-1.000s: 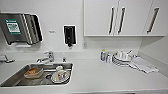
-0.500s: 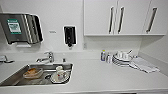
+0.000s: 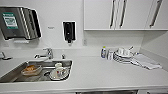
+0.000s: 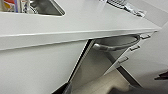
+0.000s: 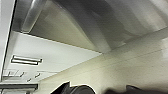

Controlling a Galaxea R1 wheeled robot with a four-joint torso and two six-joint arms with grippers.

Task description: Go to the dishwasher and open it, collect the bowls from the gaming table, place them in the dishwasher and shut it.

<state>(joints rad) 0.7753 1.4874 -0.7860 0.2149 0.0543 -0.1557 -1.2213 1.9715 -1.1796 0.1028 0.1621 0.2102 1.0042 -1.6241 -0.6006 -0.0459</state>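
Where the counter ends, dishwasher (image 4: 100, 62) handle (image 4: 117, 43) lies horizontal.

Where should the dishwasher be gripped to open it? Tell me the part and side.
Take the bar handle along the top of the dishwasher front, under the counter. Come from the front: the bar runs level and stands off the steel.

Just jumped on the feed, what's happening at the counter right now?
The robot is parked facing the white kitchen counter, with its steel sink holding used dishes. Below the counter edge, the stainless-steel-fronted dishwasher with its horizontal bar handle looks flush with the cabinets in the left wrist view, so it seems closed. Plates and cups are stacked near the wall.
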